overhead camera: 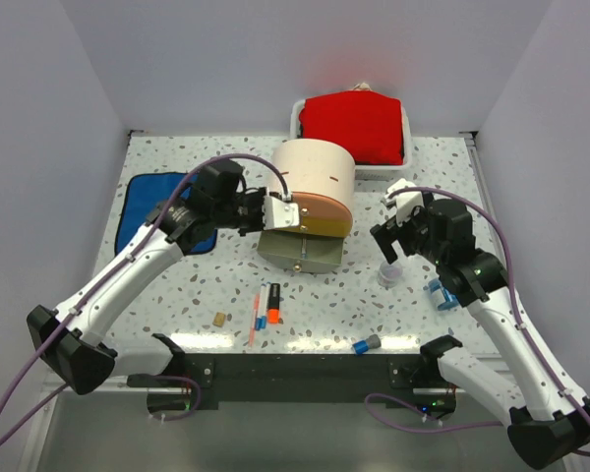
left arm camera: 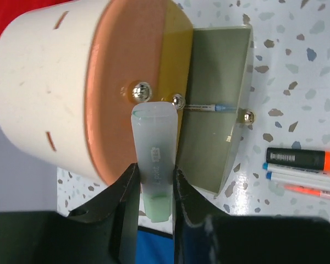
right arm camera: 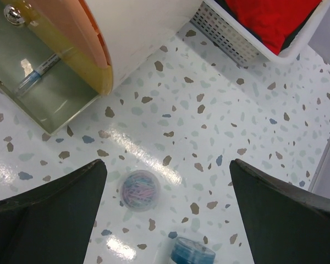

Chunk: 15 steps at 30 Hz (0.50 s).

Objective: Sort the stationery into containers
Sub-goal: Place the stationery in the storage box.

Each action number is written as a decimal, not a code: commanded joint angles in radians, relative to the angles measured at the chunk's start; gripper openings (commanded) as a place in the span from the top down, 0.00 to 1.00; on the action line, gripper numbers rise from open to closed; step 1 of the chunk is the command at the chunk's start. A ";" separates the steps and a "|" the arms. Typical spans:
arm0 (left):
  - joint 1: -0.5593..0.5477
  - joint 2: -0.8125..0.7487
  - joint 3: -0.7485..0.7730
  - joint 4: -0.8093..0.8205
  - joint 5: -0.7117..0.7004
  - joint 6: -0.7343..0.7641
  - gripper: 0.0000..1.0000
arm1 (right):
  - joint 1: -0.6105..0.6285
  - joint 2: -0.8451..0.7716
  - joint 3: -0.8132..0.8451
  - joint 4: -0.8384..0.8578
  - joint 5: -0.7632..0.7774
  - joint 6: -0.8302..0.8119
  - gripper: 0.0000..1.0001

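My left gripper [overhead camera: 275, 212] is shut on a translucent white tube with a green end [left arm camera: 154, 159], held in front of the cream half-cylinder unit [overhead camera: 315, 169], its tip by the gold knobs [left arm camera: 141, 91]. The lowest drawer [overhead camera: 301, 252] stands pulled out with a thin pen [left arm camera: 208, 108] inside. My right gripper [overhead camera: 391, 236] is open and empty above a clear cup of paper clips [right arm camera: 139, 190]. Orange, black and blue pens [overhead camera: 265, 305] lie on the table. A tan eraser [overhead camera: 219, 319] and a blue-grey cap piece [overhead camera: 365, 345] lie near the front.
A white tray with red cloth [overhead camera: 354, 128] stands behind the unit. A blue cloth [overhead camera: 147, 208] lies at the left under my left arm. A round blue container [right arm camera: 192, 253] sits just near the clear cup.
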 commanded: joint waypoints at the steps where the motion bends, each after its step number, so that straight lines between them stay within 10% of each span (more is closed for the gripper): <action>1: -0.056 0.067 0.038 -0.101 0.006 0.273 0.99 | -0.002 -0.020 -0.019 0.012 0.012 -0.008 0.01; 15: -0.133 0.251 0.041 -0.036 -0.069 0.299 0.94 | -0.037 -0.040 -0.035 0.003 0.015 0.001 0.01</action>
